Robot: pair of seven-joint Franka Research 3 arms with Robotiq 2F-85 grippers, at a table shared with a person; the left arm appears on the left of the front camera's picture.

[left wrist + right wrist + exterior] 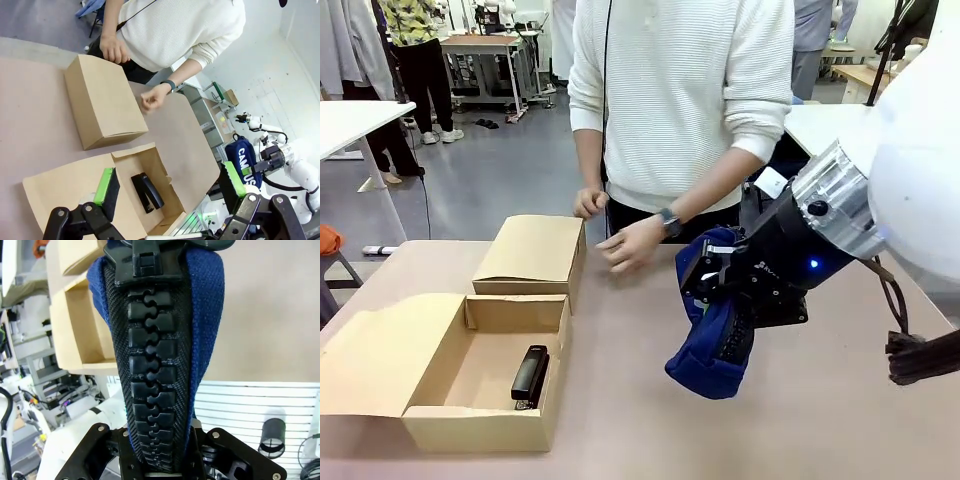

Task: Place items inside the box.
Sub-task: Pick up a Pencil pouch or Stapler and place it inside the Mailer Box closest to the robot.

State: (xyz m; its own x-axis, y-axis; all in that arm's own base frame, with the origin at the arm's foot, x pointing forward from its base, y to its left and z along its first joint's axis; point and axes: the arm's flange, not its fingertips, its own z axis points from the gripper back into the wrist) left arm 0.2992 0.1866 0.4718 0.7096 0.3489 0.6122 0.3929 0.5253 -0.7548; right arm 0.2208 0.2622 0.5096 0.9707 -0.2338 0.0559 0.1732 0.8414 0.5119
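Over on the left of the table (620, 420), an open cardboard box (470, 430) is seen with a black stapler (530, 375) lying inside, close to its right wall. A second box (532, 255), closed, is parked just behind it. No print can be made out on either one.

From the left wrist view, the left gripper (170, 182) is shown held back from the open box, green pads (106, 185) spread wide with nothing between them.

Moving to the middle, a person's hands are held low at the far edge: one hand (588, 203) is curled up by the second box's far corner, and the other hand (632, 245), with a watch (668, 222) on its wrist, is held loosely over the table.

Further right, a navy case (715, 350) is pinched tight by the right gripper (720, 285) and hangs down from it over the table, well apart from the box.

White "CAMPUS" lettering can be read on the case from the left wrist view, with one letter partly covered. In the front view a plain side is presented instead. A chunky black zip (152, 390) running up the case's middle is given close up by the right wrist view, with the fingers pressed in on both sides.
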